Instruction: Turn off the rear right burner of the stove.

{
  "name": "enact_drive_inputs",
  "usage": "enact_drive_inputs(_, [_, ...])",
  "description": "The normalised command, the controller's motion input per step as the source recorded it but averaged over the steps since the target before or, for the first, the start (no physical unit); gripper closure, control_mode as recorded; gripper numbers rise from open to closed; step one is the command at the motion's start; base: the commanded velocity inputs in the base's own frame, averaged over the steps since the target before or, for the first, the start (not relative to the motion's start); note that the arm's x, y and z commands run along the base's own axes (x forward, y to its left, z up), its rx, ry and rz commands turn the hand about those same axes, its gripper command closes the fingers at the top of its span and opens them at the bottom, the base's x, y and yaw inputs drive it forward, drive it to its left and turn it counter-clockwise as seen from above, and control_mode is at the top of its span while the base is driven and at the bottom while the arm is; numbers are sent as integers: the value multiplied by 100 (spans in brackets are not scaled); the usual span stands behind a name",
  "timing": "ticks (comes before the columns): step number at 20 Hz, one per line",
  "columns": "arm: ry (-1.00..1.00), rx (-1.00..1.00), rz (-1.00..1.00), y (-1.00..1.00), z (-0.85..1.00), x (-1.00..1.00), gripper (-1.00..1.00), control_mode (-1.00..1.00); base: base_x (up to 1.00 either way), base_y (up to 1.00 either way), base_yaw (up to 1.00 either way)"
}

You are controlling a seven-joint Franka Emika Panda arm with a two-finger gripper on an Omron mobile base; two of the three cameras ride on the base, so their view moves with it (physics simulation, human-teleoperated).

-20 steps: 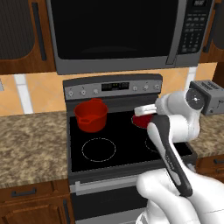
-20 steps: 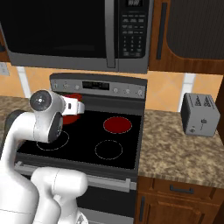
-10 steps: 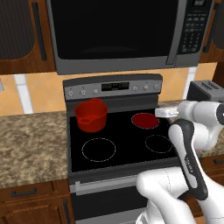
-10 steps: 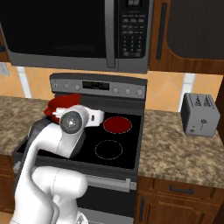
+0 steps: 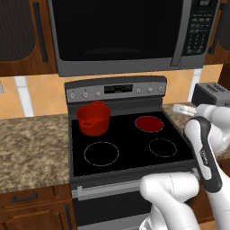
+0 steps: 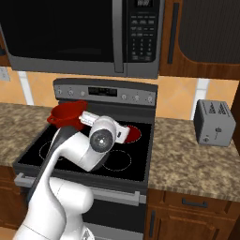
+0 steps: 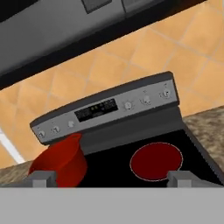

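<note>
Approach to the stove, knob not yet reached.

Nearest to me in the hand view, the gripper (image 7: 111,177) showed 2 fingertips (image 7: 43,178) set wide apart with nothing between them, so I read it as open and empty. Just past them lay the stove (image 5: 130,155), and on its black glass the rear right burner (image 7: 156,161) glowed solid red, with the red pot (image 7: 60,160) on the rear left ring beside it. Farther back stood the grey control panel (image 7: 109,110), carrying 3 small knobs (image 7: 145,100) to the right of the display (image 7: 96,109). Which knob governs this burner I could not tell. I judged any of them small, rigid and smooth, best pinched across the rim from straight ahead and turned with firm, even pressure so the fingers wouldn't slip.
</note>
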Motion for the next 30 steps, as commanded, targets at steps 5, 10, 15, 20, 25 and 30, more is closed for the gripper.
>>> enact_drive_inputs(5, [7,39,-18,-8,9,44,-100,-100,0,0,0])
enact_drive_inputs(10, [9,44,-10,-13,16,40,-100,-100,0,0,0])
enact_drive_inputs(15, [2,51,-1,-41,9,19,-100,-100,0,0,0])
enact_drive_inputs(20, [-2,11,0,-9,-3,24,-100,-100,0,0,0])
enact_drive_inputs(25, [5,0,0,24,-7,51,-100,-100,0,0,0])
enact_drive_inputs(30, [0,0,0,16,-12,31,-100,-100,0,0,0])
